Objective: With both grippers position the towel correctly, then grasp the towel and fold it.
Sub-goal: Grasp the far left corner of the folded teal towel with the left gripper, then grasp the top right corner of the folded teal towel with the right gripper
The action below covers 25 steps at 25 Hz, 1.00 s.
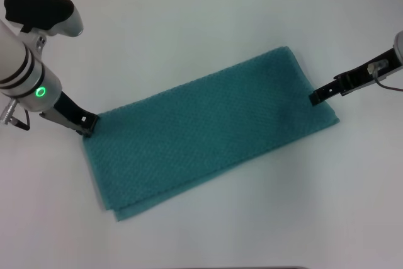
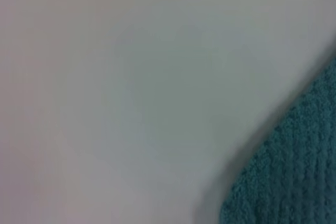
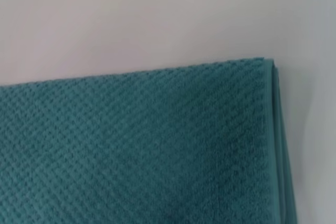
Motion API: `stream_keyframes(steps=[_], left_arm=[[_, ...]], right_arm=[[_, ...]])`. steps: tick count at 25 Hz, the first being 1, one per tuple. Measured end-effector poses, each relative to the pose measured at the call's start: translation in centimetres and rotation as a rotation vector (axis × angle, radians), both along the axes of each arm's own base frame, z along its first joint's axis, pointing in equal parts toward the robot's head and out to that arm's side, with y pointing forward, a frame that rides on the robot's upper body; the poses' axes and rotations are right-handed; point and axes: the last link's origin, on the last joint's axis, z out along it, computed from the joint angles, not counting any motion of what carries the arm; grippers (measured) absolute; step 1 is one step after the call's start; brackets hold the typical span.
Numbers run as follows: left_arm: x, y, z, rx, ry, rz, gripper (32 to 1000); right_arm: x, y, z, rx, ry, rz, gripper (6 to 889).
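- Towel, teal-green terry cloth with a waffle texture, lies flat and layered in a long rectangle in the middle of the white worktop; its long axis runs on a slant, from the near left up to the far right.
- Left gripper, slim and black on the white-and-grey arm with the green ring light, sits right at the towel's left short end, at the far corner of that end.
- Right gripper touches the opposite short end, on the right.
- Each arm is at its own end, so neither needs to reach across.
- Whether either pair of jaws is spread or pinching cloth I cannot tell.
- No containers are in sight.
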Motion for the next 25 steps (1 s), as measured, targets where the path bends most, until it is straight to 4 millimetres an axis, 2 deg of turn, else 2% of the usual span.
stream_keyframes(steps=[3,9,13,19,25], left_arm=[[0.2,0.1,0.1,0.000,0.000,-0.004,50],[0.8,0.5,0.2,0.003,-0.001,-0.018,46],[1.2,0.6,0.4,0.002,0.006,-0.029,45],[1.6,0.8,0.4,-0.001,0.007,-0.036,45],[1.8,0.8,0.3,-0.005,0.005,-0.037,44]], right_arm=[[0.1,0.0,0.1,0.007,0.004,-0.009,765],[1.1,0.3,1.4,0.055,-0.012,-0.043,763],[1.8,0.1,1.4,0.063,-0.020,-0.059,761],[2.7,-0.2,0.0,0.076,-0.030,-0.071,758],[2.6,-0.4,-1.2,0.073,-0.034,-0.061,756]])
